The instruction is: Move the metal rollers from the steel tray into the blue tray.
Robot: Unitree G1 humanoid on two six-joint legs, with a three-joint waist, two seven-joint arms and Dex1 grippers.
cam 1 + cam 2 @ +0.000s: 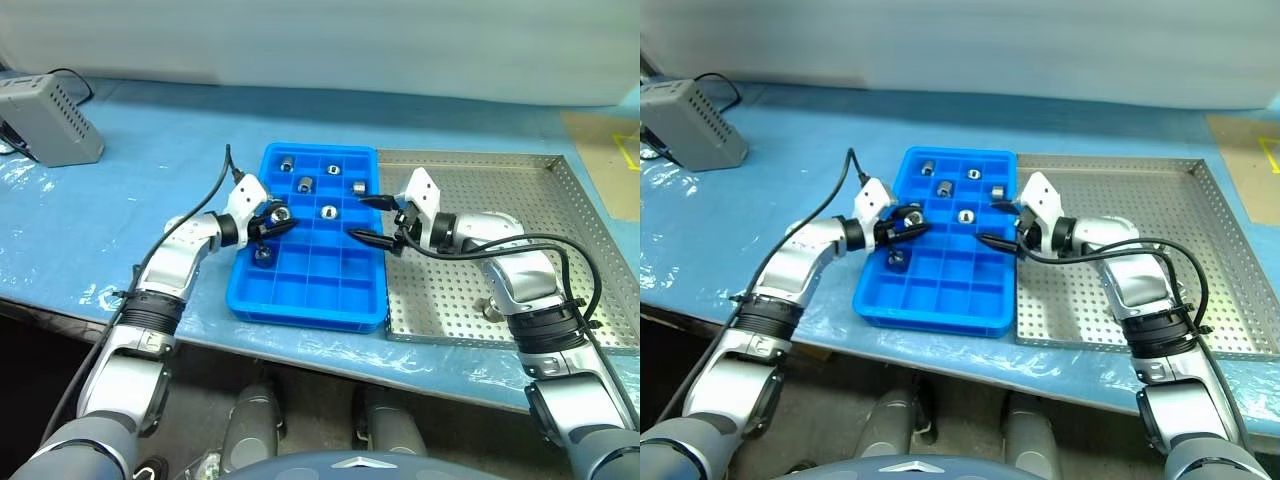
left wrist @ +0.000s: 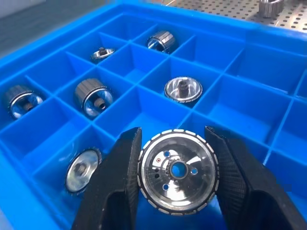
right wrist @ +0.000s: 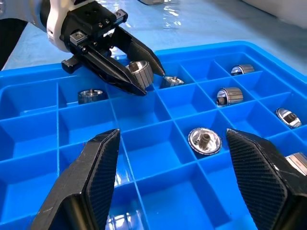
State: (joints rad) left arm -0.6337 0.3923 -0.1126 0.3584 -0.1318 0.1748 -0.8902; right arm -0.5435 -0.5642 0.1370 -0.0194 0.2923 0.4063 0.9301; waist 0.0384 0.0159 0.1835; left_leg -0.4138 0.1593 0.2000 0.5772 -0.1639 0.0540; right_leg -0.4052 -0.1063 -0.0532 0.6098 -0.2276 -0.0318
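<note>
Blue-covered bench (image 1: 150, 190) carrying blue tray (image 1: 300, 305) beside steel tray (image 1: 500, 190); grey box (image 1: 45, 120) far left. Left fingers (image 2: 115, 187) clamping roller (image 2: 177, 172) over blue tray; right fingers (image 3: 259, 177) spread, empty.

steel tray (image 1: 520, 290) right edge cropped — grey box (image 1: 45, 120) too

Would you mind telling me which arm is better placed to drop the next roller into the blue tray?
Left. The left gripper is shut on a metal roller above the blue tray; the right gripper is open with nothing in it.
</note>
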